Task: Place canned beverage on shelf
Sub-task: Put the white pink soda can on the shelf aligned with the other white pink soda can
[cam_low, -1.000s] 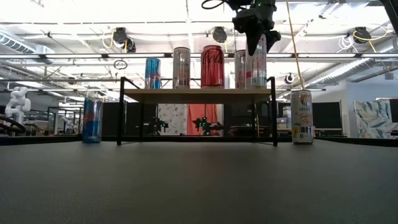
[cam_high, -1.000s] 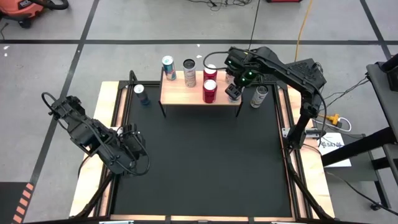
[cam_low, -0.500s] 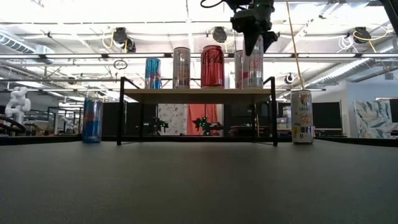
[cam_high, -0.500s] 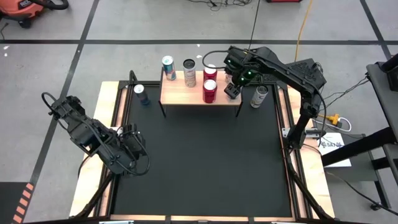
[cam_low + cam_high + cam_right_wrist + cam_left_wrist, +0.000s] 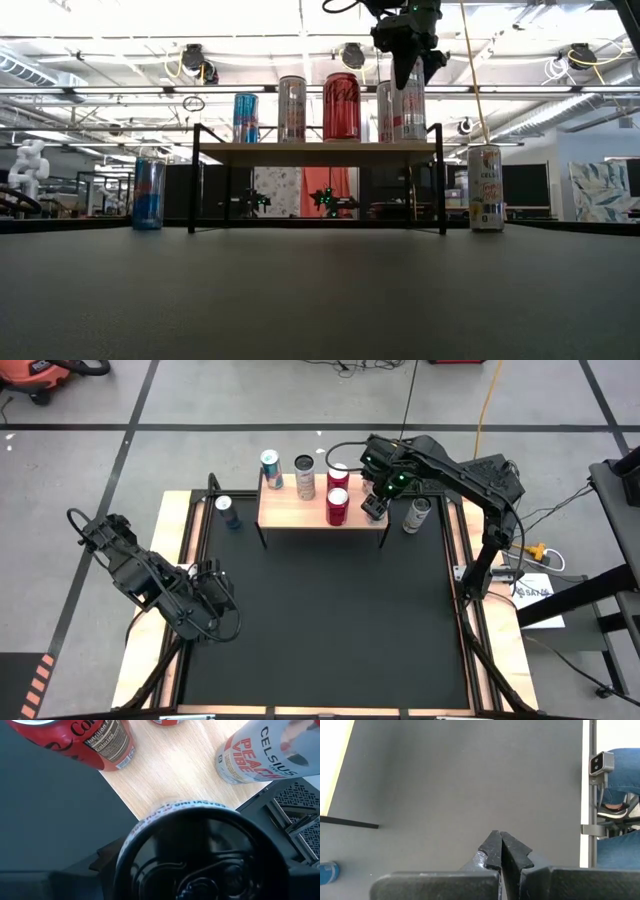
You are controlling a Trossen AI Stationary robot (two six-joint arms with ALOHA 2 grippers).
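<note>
From above, the right arm's wrist hid most of the can (image 5: 408, 102) it was carrying, so only the low view showed its pale body standing upright at the right end of the shelf (image 5: 290, 510); whether its base touched the board could not be made out. In the right wrist view the can's dark top filled the foreground and cut off most of the gripper fingers. The right gripper (image 5: 408, 62) stood fairly wide over the can's top, its jaws apparently set around the can. Beside it on the shelf stood two red cans (image 5: 337, 506), two silver cans (image 5: 304, 476) and a blue-and-white can (image 5: 271, 468). A Celsius can (image 5: 417, 514) stood on the table off the shelf's right end, a blue can (image 5: 227, 511) off its left end. The left gripper (image 5: 501, 851) was fully closed and empty near the table's left edge.
</note>
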